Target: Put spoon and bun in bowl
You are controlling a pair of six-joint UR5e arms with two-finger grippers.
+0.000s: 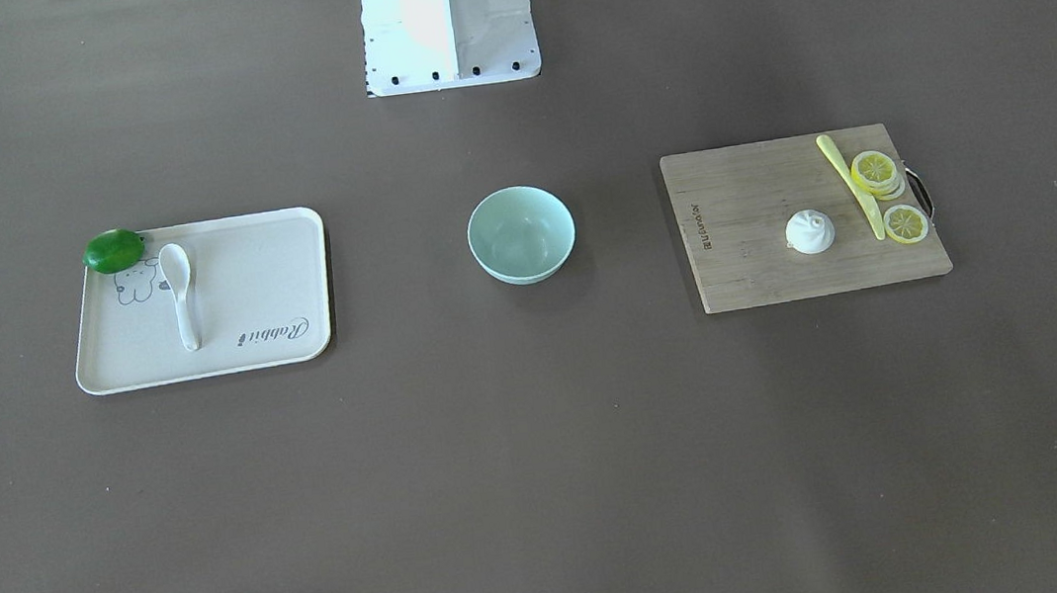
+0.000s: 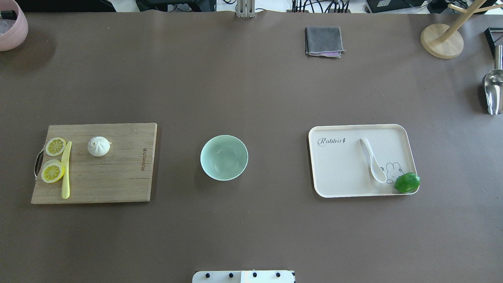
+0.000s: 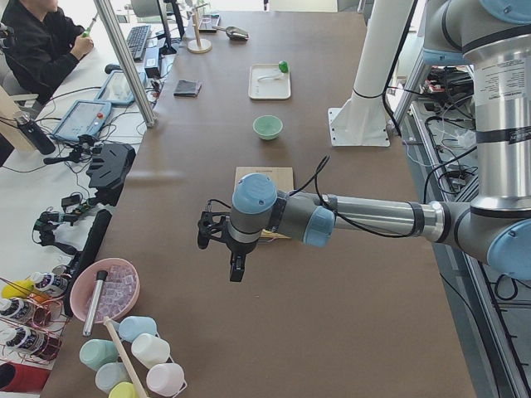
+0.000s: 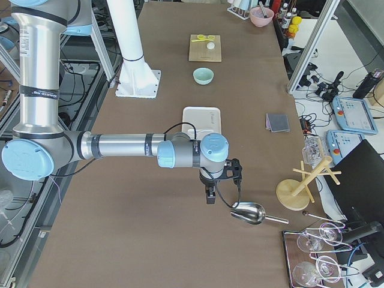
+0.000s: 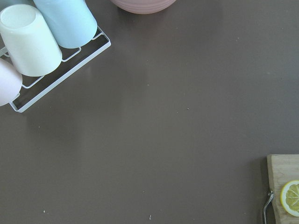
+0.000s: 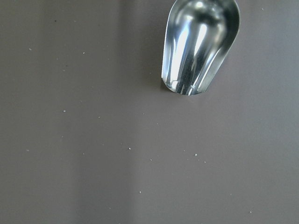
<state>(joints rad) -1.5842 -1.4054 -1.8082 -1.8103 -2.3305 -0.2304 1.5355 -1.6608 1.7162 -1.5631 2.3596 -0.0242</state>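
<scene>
The white spoon (image 2: pixel 373 160) lies on a cream tray (image 2: pixel 342 173) on the table's right; it also shows in the front view (image 1: pixel 180 294). The white pleated bun (image 2: pixel 98 146) sits on a wooden cutting board (image 2: pixel 118 177) on the left, also seen in the front view (image 1: pixel 810 232). The mint-green bowl (image 2: pixel 224 157) stands empty between them. My left gripper (image 3: pixel 236 269) hangs over bare table beyond the board's outer end. My right gripper (image 4: pixel 210 195) hangs beyond the tray, near a metal scoop. I cannot tell whether either is open or shut.
A green lime (image 2: pixel 407 182) rests on the tray's corner. Lemon slices (image 2: pixel 53 171) and a yellow-green knife (image 2: pixel 66 173) lie on the board. A grey cloth (image 2: pixel 324 41), a metal scoop (image 6: pixel 201 44), a wooden stand (image 2: pixel 442 39), a pink bowl (image 2: pixel 11 25) and a cup rack (image 5: pixel 32 42) line the edges.
</scene>
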